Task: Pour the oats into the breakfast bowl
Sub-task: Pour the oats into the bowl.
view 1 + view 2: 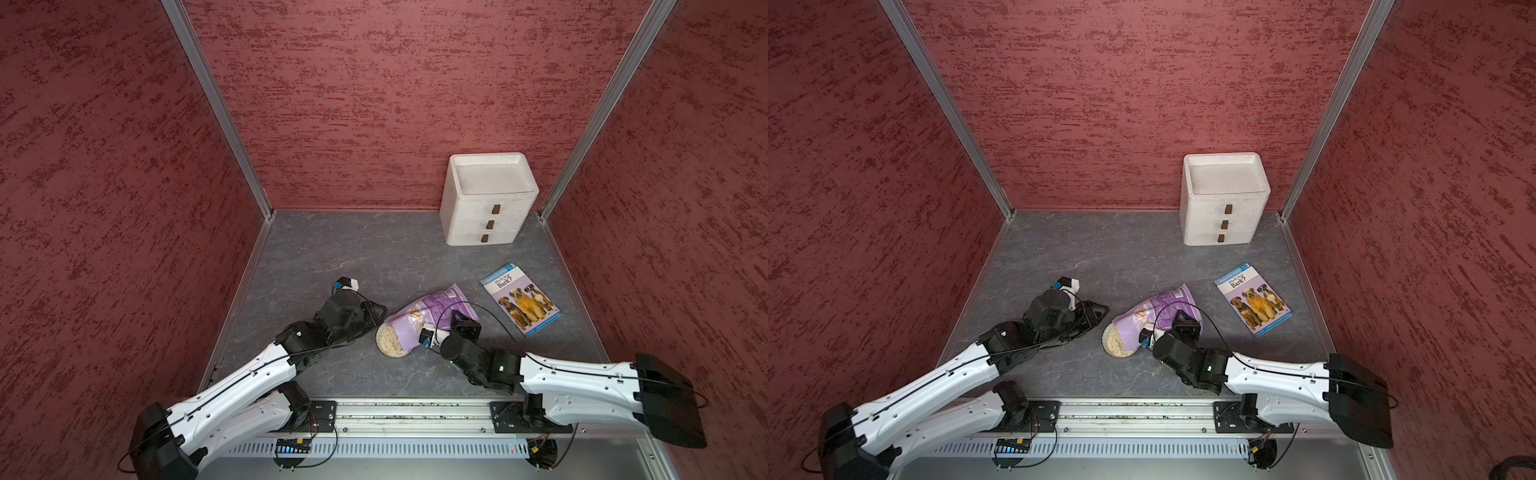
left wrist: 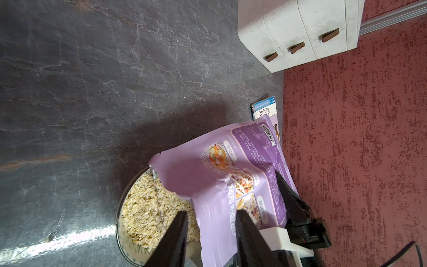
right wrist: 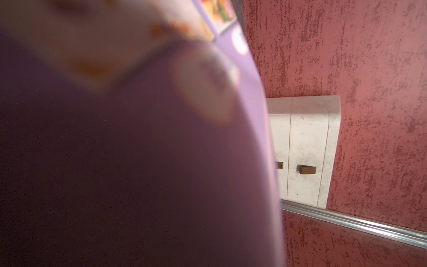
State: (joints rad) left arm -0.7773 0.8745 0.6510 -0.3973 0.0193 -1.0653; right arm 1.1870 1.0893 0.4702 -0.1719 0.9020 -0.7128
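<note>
1. Table [image 1: 332, 257]: grey, marbled, walled in red on three sides.
2. Left arm [image 1: 249, 374] and right arm [image 1: 573, 374]: white and black, both reaching in toward the middle of the table.
3. Drawer box [image 1: 486, 199]: white, three drawers, at the far wall on the right side.
4. Book [image 1: 519, 297]: blue, dogs on its cover, lying flat, well apart from the bowl.
5. Pouch [image 1: 432, 305]: lilac, lifted and tilted, with its open mouth down over the bowl. It fills most of the right wrist view as a blur [image 3: 138, 161].
6. Bowl [image 1: 377, 338]: white, near the table's middle, between the two grippers, partly under the pouch's mouth.
7. Right gripper [image 1: 463, 320]: clamped on the pouch near its closed end. One black finger [image 2: 286, 196] presses its printed face.
8. Left gripper [image 2: 211, 212]: just beside the bowl, jaws partly apart, one finger above the oats, the other above the pouch, seemingly clasping nothing.
9. Oats [image 2: 150, 208]: pale flakes heaped in the bowl, up against the pouch's mouth.
</note>
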